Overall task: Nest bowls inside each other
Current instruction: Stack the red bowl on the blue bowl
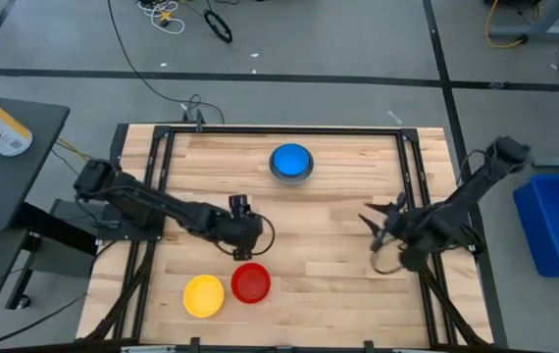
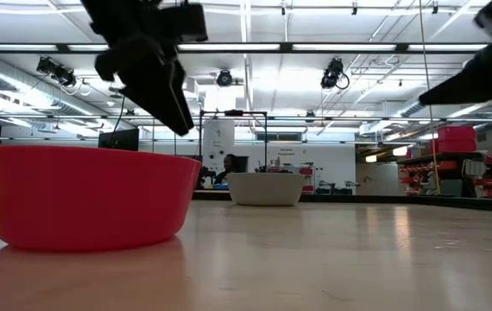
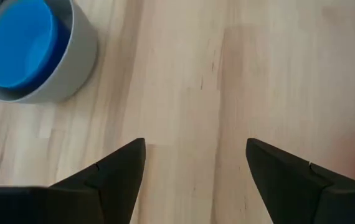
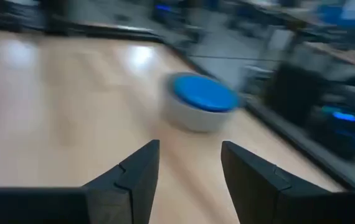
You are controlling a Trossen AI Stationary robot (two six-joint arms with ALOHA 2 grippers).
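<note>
Two grippers, both empty. Left gripper (image 1: 239,208) sits near the table's middle, just above the red bowl (image 1: 251,282) in the high view; its jaws stand wide apart in the left wrist view, bare wood between the fingers (image 3: 118,171), nothing held or touched. Right gripper (image 1: 376,218) is over the right side of the table (image 1: 338,275), jaws parted with a clear gap in its wrist view — fingers (image 4: 134,174) hold nothing, touch nothing.

Bowls: a grey bowl (image 1: 291,175) at the far middle of the table with blue nested inside it (image 1: 291,158) — upright, rim up. From the left wrist the blue inside shows a darker edge around a lighter blue centre; cannot tell for sure whether that is one blue bowl or two. Red bowl upright near the front edge, left of centre, and the yellow bowl (image 1: 203,294) just beside it on its left, close but whether touching is unclear. Red and yellow both sit on bare wood, well apart from the grey stack. In the low view the red bowl (image 2: 86,194) fills the near left, the grey one (image 2: 266,187) small behind.
</note>
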